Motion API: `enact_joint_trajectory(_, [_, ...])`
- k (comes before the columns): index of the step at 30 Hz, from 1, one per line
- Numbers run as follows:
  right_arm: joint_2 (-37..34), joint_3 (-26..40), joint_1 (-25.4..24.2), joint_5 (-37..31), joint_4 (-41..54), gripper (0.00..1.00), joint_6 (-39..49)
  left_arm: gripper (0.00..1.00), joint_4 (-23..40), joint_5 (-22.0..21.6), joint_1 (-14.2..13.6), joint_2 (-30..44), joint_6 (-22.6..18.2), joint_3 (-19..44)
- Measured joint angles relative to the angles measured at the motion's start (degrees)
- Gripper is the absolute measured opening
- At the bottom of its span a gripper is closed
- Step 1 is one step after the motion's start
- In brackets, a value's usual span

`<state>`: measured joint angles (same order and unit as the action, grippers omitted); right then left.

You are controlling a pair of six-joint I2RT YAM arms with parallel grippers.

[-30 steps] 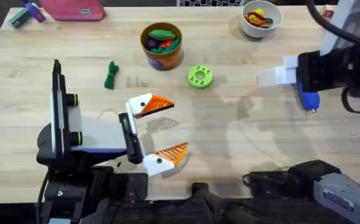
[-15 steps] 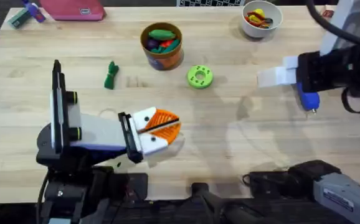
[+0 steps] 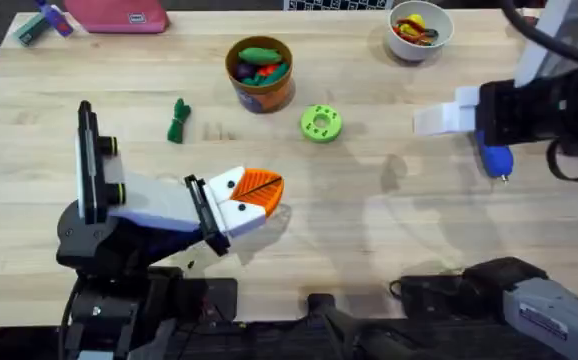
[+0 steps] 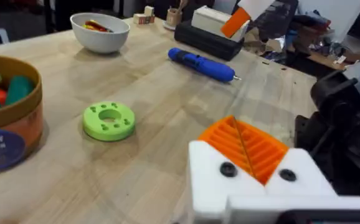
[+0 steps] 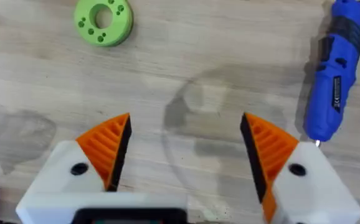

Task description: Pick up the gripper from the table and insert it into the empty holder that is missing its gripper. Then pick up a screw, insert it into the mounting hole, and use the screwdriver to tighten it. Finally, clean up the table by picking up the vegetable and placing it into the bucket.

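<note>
My left gripper (image 3: pixel 256 190) is shut, its two orange ribbed pads (image 4: pixel 245 144) pressed flat together with nothing between them. Each of its white fingertip blocks (image 4: pixel 214 180) carries a pad and a dark screw head; I cannot tell which block was the empty holder. My right gripper (image 3: pixel 443 114) hovers open at the right, just above the blue screwdriver (image 3: pixel 496 160), which lies on the table beside one of its fingers (image 5: pixel 270 146). The right gripper (image 5: pixel 186 146) is empty. The dark green vegetable (image 3: pixel 177 121) lies left of the orange-brown bucket (image 3: pixel 259 72).
A green disc with holes (image 3: pixel 320 123) sits right of the bucket. A white bowl (image 3: pixel 420 28) with red and yellow bits stands at the back right. A pink case (image 3: pixel 119 15) lies at the back left. The bucket (image 4: pixel 9 118) holds toy vegetables.
My left gripper went from wide open to shut, pads meeting, and swung slightly away from the table's front edge. The right arm and the screwdriver stayed put.
</note>
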<state>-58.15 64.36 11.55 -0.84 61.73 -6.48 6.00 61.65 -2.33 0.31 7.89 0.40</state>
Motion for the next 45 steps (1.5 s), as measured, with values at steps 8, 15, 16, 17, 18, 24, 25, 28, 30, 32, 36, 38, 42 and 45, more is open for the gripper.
enact_joint_trajectory(8, [0.0, 0.0, 0.0, -1.16, -0.35, 0.994, -0.05, 0.007, 0.16, 0.52, 0.0, 0.0, -9.09, 0.02])
enact_joint_trajectory(15, [0.0, 0.0, -1.39, -2.72, -0.22, 0.995, -0.92, 0.007, 0.2, 0.69, 0.0, 0.0, -11.5, 0.04])
enact_joint_trajectory(16, [0.0, 0.0, -2.02, -2.78, -0.23, 0.994, -1.03, 0.007, 0.2, 0.7, 0.0, 0.0, -11.61, 0.04])
enact_joint_trajectory(17, [0.0, 0.0, -3.05, -2.8, -0.28, 0.994, -1.08, 0.007, 0.2, 0.7, 0.0, 0.0, -11.79, 0.04])
enact_joint_trajectory(18, [0.0, 0.0, -4.12, -2.82, -0.43, 0.994, -1.11, 0.007, 0.2, 0.7, 0.0, 0.0, -11.85, 0.04])
enact_joint_trajectory(24, [-1.17, 0.12, -12.66, -3.01, -1.6, 0.994, -0.52, 0.006, 0.2, 0.7, 0.0, -0.02, -12.02, 0.04])
enact_joint_trajectory(25, [-2.11, 0.41, -14.33, -3.01, -1.48, 0.993, 0.01, 0.006, 0.2, 0.69, 0.0, 0.0, -12.03, 0.04])
enact_joint_trajectory(28, [-5.82, 2.13, -18.87, -3.01, -1.52, 0.994, 1.65, 0.006, 0.2, 0.7, 0.0, -0.01, -12.03, 0.04])
enact_joint_trajectory(30, [-8.63, 3.8, -21.74, -3.02, -1.89, 0.994, 3.08, 0.006, 0.2, 0.7, 0.0, 0.0, -12.03, 0.04])
enact_joint_trajectory(32, [-11.34, 5.03, -24.27, -3.04, -3.15, 0.994, 4.79, 0.006, 0.2, 0.7, 0.0, 0.0, -12.05, 0.04])
enact_joint_trajectory(36, [-16.38, 5.49, -27.87, -3.24, -5.75, 0.994, 8.15, 0.006, 0.2, 0.7, 0.0, 0.0, -12.05, 0.04])
enact_joint_trajectory(38, [-19.24, 5.5, -29.22, -3.27, -7.52, 0.994, 9.77, 0.006, 0.2, 0.7, 0.0, 0.0, -12.07, 0.04])
enact_joint_trajectory(42, [-24.91, 5.51, -30.95, -3.46, -11.6, 0.993, 12.42, 0.006, 0.2, 0.7, 0.0, -0.02, -12.16, 0.04])
enact_joint_trajectory(45, [-29.0, 5.53, -31.26, -3.52, -13.76, 0.993, 14.16, 0.006, 0.2, 0.7, 0.0, 0.0, -12.16, 0.04])
